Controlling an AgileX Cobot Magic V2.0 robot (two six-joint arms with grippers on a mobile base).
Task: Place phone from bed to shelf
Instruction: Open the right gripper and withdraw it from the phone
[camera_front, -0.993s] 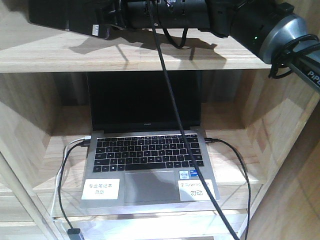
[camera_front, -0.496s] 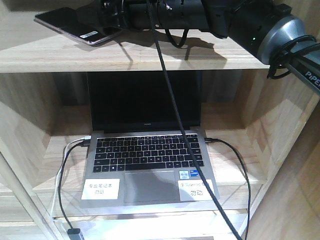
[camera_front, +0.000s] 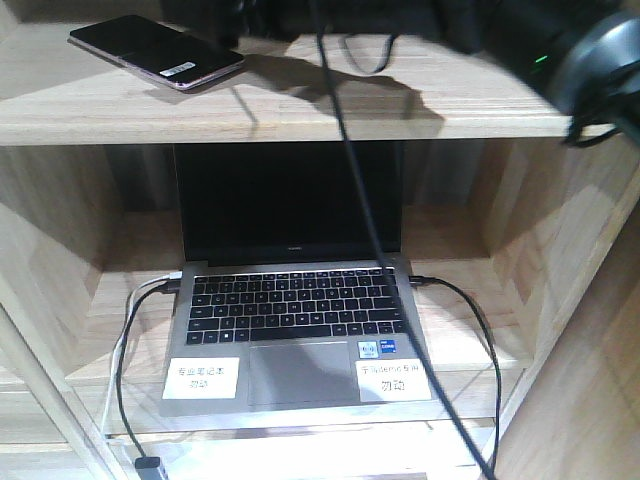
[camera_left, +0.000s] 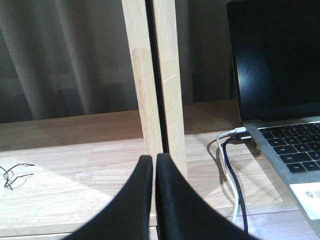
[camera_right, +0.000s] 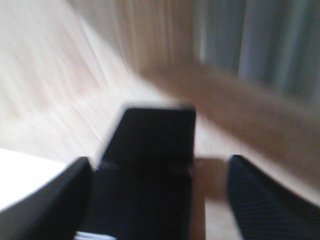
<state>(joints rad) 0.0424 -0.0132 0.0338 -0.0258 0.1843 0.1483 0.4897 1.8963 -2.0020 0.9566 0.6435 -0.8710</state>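
Observation:
The phone (camera_front: 155, 50), a black glossy slab with a white sticker and pinkish edge, lies flat on the top plank of the wooden shelf (camera_front: 300, 115), at its left. In the blurred right wrist view the phone (camera_right: 150, 150) lies lengthwise between the spread fingers of my right gripper (camera_right: 160, 200), which is open, with a gap to the right finger. My right arm (camera_front: 560, 50) reaches in from the top right. My left gripper (camera_left: 154, 161) is shut on nothing, low in front of a wooden upright (camera_left: 155, 75). The bed is out of view.
An open grey laptop (camera_front: 300, 330) with two paper labels fills the lower compartment, with cables (camera_front: 125, 370) plugged in on both sides. A black cable (camera_front: 350, 180) hangs from my right arm across the compartment. Grey curtains (camera_left: 65, 55) hang behind the shelf.
The right gripper has let go of the phone and drawn back up and to the right. The phone now lies uncovered on the top plank.

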